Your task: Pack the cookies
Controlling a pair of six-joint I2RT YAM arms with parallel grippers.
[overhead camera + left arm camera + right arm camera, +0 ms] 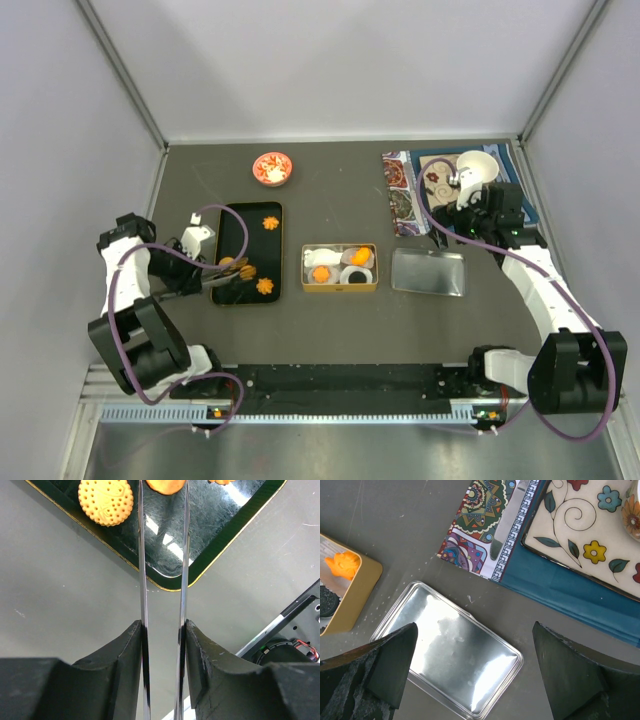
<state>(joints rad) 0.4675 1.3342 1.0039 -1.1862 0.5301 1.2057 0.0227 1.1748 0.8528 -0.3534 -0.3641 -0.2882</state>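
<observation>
Several orange cookies lie on the black tray (232, 232): a flower-shaped one (270, 222) at the far end, another (265, 286) near the front, and round ones (240, 268) between them. My left gripper (198, 272) (163, 625) is shut on a pair of metal tongs (142, 555). The blades run either side of a round cookie (165, 485) at the top edge of the left wrist view, and a dotted round cookie (106, 501) lies to its left. The gold tin (340, 289) holds paper cups and cookies (342, 564). My right gripper (463, 212) (475, 630) hangs open above the silver lid (455, 655).
The silver lid (428, 272) lies right of the tin. A small red bowl (272, 168) stands at the back. At the back right, a patterned mat (400, 190) carries a flowered tray (580, 525) and a white bowl (478, 167).
</observation>
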